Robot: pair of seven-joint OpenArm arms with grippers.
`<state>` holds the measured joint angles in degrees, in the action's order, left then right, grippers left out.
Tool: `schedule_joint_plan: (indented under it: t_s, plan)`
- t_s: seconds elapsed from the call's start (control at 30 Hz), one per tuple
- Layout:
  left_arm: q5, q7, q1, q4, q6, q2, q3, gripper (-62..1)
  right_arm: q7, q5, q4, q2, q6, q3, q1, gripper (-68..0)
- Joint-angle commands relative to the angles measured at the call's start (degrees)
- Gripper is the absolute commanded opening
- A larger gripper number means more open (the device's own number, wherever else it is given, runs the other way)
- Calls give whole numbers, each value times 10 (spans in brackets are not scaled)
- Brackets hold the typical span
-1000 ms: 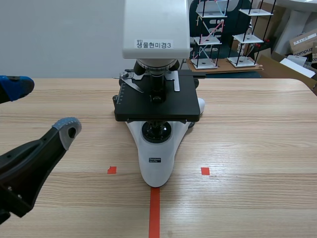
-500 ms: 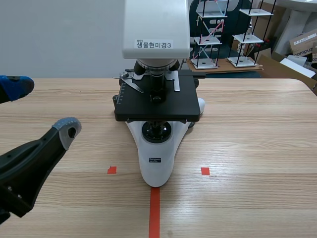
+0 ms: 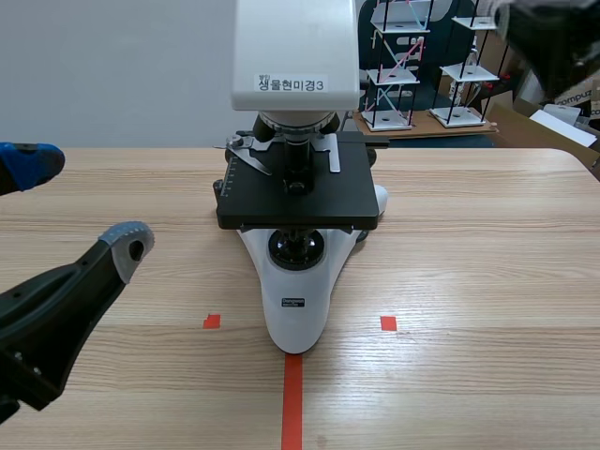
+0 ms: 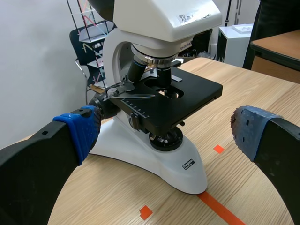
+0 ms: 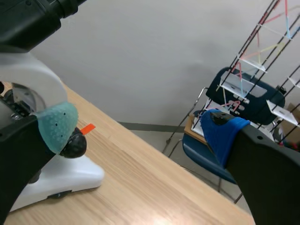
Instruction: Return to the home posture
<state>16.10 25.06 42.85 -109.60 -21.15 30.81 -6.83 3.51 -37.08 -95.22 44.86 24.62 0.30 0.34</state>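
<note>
A white microscope (image 3: 296,187) with a black stage (image 3: 300,197) stands at the table's middle, over the red tape line. My left gripper (image 3: 80,202) hangs low at the left of it, open and empty. In the left wrist view the left gripper (image 4: 164,131) has its blue pads wide apart, with the microscope (image 4: 154,112) ahead of it. The right arm (image 3: 553,42) is raised at the far right, blurred. My right gripper (image 5: 140,126) is open with nothing between its fingers, beside the microscope's base (image 5: 70,176) and a black focus knob (image 5: 74,146).
The wooden table (image 3: 487,262) carries small red tape squares (image 3: 388,322) either side of the microscope's foot. Behind the table stand wire model racks (image 3: 469,70), a blue chair (image 5: 201,154) and cardboard boxes (image 3: 574,80).
The right arm has come into the scene view at the top right, where it was not seen before. The left arm and the microscope have not moved.
</note>
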Motion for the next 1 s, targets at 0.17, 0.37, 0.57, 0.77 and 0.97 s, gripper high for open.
schedule_joint_plan:
  t_s: [0.17, 0.37, 0.57, 0.77, 0.97]
  plan:
    - [4, 6, -2, -6, 0, -2, -3, -28, 93, -8, -70, 2, -2, 73, -180, -66]
    - [4, 6, -2, -6, 0, -2, -3, -28, 205, 38, -96, -29, -2, 89, -330, -49]
    - [4, 6, -2, -6, 0, -2, -3, -28, 235, 100, -132, -84, 5, 124, -424, -49]
    - [4, 6, -2, -6, 0, -2, -3, -28, 264, 115, -168, -93, 7, 130, -499, -49]
    - [4, 6, -2, -6, 0, -2, -3, -28, 312, 127, -171, -93, 7, 130, -540, -49]
